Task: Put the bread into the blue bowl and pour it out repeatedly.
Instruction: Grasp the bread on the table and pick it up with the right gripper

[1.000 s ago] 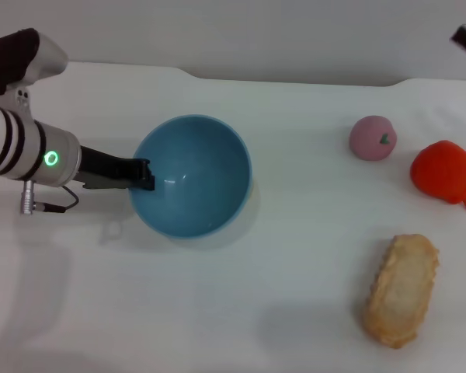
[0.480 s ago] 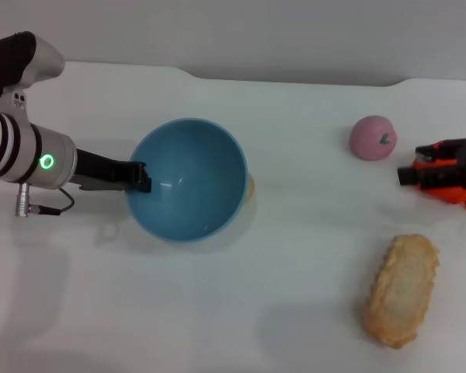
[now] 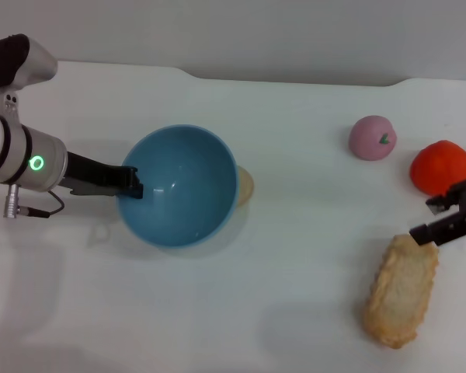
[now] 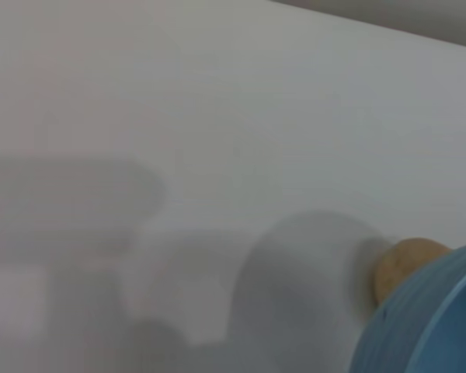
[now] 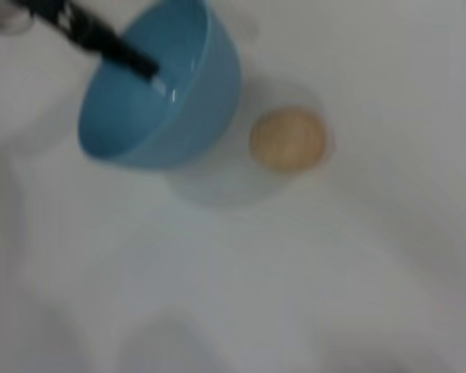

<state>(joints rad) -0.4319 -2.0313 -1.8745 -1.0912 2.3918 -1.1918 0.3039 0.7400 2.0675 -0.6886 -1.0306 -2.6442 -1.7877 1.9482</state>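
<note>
Left gripper (image 3: pixel 130 186) pinches the left rim of the blue bowl (image 3: pixel 179 186), bowl raised and tipped over the white table (image 3: pixel 241 303); small beige ball (image 3: pixel 245 185) sits just beside the bowl's right edge; bread (image 3: pixel 401 289) lies near right on the table, outside the bowl; right gripper (image 3: pixel 443 221) hangs just above the bread's far end, fingers open; pink ball (image 3: pixel 372 137) and red fruit (image 3: pixel 441 165) far right.

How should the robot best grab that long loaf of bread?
Probably from above, fingers closing across the narrow middle of the bread. It lies flat on the table, long axis near-to-far, with clear space along both long sides. The right gripper hovers at its far end.
</note>
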